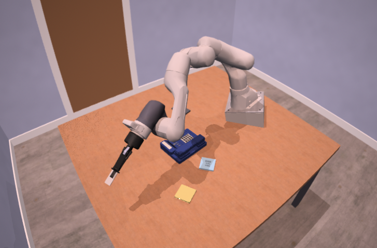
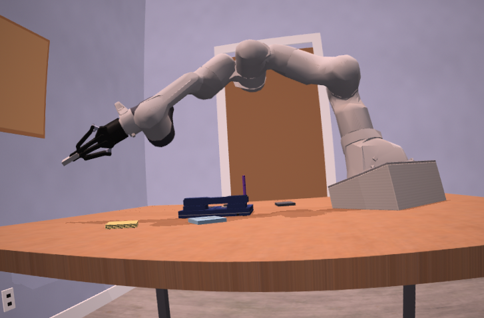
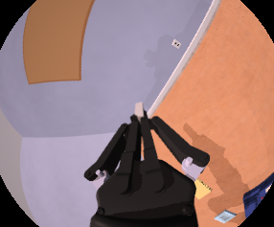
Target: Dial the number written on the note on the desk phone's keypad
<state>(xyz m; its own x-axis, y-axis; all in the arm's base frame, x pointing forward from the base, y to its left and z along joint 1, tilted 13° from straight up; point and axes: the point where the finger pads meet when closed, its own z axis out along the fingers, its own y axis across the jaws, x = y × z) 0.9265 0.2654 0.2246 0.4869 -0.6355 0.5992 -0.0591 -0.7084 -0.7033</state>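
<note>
A dark blue desk phone (image 1: 182, 144) (image 2: 214, 208) lies on the orange table (image 1: 253, 181) (image 2: 249, 243), its handset in the cradle and a grey keypad (image 1: 187, 137) on top. A pale blue note (image 1: 207, 163) (image 2: 207, 219) (image 3: 223, 217) lies just in front of the phone. My gripper (image 1: 110, 178) (image 2: 68, 160) (image 3: 140, 107) is shut with nothing between the fingers. It hangs high in the air, over the table's left side and well away from the phone.
A yellow pad (image 1: 185, 193) (image 2: 121, 224) (image 3: 202, 189) lies near the front of the table. A small dark flat object (image 2: 285, 203) lies behind the phone, and a thin purple stick (image 2: 243, 185) stands upright there. The arm's grey base (image 1: 245, 112) (image 2: 388, 185) sits at the back right.
</note>
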